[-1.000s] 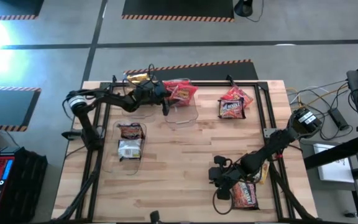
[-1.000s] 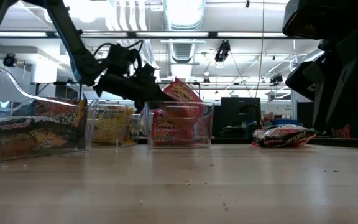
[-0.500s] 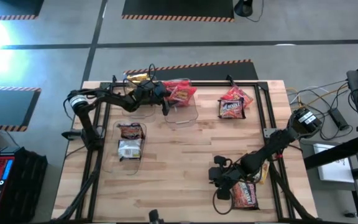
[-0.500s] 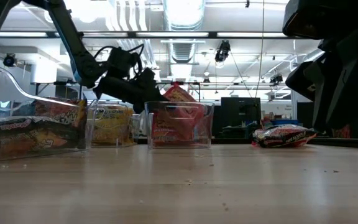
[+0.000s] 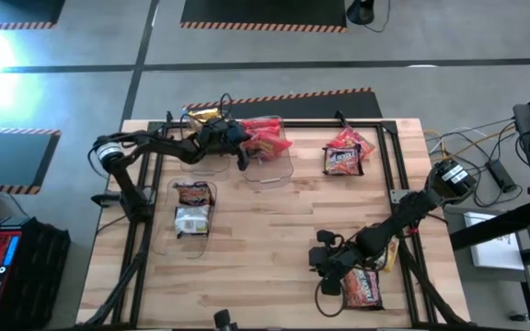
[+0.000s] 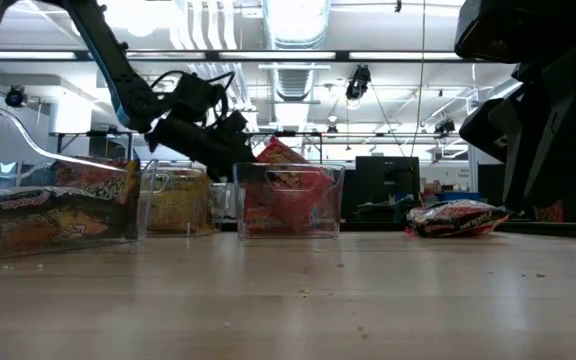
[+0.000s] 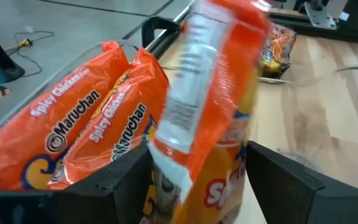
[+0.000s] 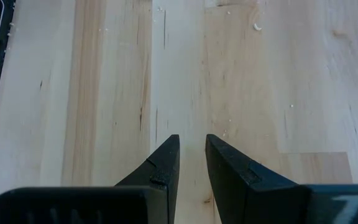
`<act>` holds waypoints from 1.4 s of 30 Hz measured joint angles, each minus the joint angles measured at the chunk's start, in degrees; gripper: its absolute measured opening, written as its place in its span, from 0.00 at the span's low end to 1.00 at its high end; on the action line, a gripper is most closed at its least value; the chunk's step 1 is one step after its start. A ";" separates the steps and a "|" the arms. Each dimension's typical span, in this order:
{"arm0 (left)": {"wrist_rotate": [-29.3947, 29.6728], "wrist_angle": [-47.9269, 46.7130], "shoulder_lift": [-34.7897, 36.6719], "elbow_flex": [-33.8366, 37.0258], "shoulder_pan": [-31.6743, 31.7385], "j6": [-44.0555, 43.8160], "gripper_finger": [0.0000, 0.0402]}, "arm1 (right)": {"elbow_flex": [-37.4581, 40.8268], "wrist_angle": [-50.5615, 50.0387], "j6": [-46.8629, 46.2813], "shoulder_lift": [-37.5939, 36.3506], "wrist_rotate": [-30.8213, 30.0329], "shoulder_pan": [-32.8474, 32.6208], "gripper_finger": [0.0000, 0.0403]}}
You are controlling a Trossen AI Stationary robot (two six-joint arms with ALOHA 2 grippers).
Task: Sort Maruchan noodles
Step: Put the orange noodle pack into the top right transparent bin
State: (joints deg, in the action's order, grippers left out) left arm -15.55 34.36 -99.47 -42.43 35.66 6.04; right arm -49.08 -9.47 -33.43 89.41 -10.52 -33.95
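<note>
My left gripper (image 7: pixel 197 186) is open over the left rim of the middle clear bin (image 5: pixel 267 161), at the far side of the table. An upright red-orange Maruchan packet (image 7: pixel 210 106) stands between its fingers. Two more red-orange packets (image 7: pixel 86 124) lie in that bin. In the low view the packet (image 6: pixel 280 158) sticks up above the bin's rim, beside my left gripper (image 6: pixel 238 155). My right gripper (image 8: pixel 192 155) hangs over bare wood near the front right. Its fingers are open by a narrow gap with nothing between them. My left gripper has the upright red-orange packet between its open fingers. It comes slanting down from the table's left. I cannot tell whether either finger touches the packet.
A clear bin with yellow packets (image 5: pixel 205 118) stands at the far left. A bin of dark packets (image 5: pixel 192 207) sits nearer on the left. Loose packets (image 5: pixel 345 152) lie at the far right. One packet (image 5: pixel 364 287) lies just right of my right gripper (image 5: pixel 325 262).
The red-orange packet at my left gripper has sunk lower into the middle bin, and its top now leans toward the gripper. My left gripper has dipped a little lower and opened wider.
</note>
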 joint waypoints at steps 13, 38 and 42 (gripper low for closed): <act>0.49 -7.83 3.96 -0.08 1.29 1.20 0.58 | 0.00 0.00 0.02 0.00 0.00 -0.02 0.17; 4.58 -7.17 4.11 -2.49 0.00 -8.02 0.58 | 0.00 0.00 0.01 0.02 0.00 0.00 0.17; 5.66 -10.34 4.11 -6.21 0.00 -7.87 0.58 | 0.00 0.00 0.00 0.02 0.00 -0.01 0.17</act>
State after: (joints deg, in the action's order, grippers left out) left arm -9.89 24.01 -95.35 -48.64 35.66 -1.83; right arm -49.08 -9.47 -33.43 89.43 -10.52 -33.97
